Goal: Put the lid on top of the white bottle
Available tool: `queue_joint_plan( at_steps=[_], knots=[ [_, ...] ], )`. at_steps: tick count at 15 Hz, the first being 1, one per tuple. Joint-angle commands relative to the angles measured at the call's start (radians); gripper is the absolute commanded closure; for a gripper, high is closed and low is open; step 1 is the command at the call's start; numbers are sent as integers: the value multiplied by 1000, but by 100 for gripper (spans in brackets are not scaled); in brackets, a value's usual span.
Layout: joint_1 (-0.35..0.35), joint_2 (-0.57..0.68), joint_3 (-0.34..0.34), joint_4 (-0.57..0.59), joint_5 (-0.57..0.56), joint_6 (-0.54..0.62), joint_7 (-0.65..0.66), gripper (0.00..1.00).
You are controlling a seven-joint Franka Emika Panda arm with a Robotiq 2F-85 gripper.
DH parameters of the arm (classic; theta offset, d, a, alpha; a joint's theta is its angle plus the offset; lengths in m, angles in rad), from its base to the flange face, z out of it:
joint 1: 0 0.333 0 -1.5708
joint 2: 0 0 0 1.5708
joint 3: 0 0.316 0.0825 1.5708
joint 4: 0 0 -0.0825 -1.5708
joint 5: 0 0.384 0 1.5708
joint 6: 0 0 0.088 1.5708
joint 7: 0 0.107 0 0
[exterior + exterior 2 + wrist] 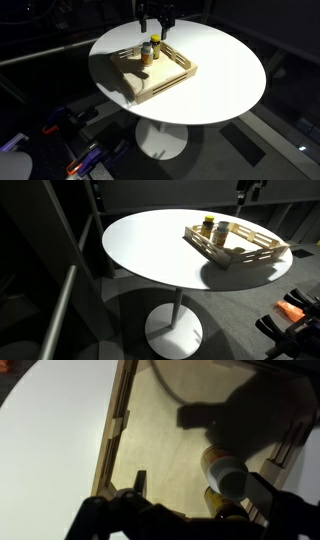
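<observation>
White bottle (147,56) stands upright inside the wooden tray (172,78) on the round worktop (225,70), touching or just beside the taller yellow-capped bottle (155,44), and in both exterior views the pair sits near the tray's far wall, the white bottle (221,233) being the shorter one with the orange-brown band. The gripper (157,24) hangs well above them, at the top middle of the frame, so the bottle lies almost straight below it and a little to the lower left. In the wrist view the gripper (190,512) comes in from the bottom edge with its fingers (105,515) spread wide and both bottles visible between them. Both bottles show at the lower right of that frame, in the arm's shadow, close by the right-hand finger rather than centred in the gap. One of them ends in a pale round face (232,481), which may be the lid resting on the bottle's neck or only the bottle's own top; the picture is too dark to settle it, and I cannot find the lid lying loose anywhere on the tray floor. Since the bottle's long axis is vertical, any approach should probably come straight down after shifting toward the lower right of the wrist view, with care not to knock the taller neighbour
</observation>
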Motion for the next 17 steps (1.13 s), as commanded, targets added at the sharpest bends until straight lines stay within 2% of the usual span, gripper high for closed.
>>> queue_joint_plan(
  at_steps=[1, 9, 10, 17],
  knots=[
    [-8, -88, -2, -37, 3, -82, 42, 0],
    [-18, -210, -4, -92, 25, -141, 21, 0],
    [-15, -160, -1, -51, 5, -137, 22, 0],
    [-15, -158, -1, -57, 6, -136, 22, 0]
  ],
)
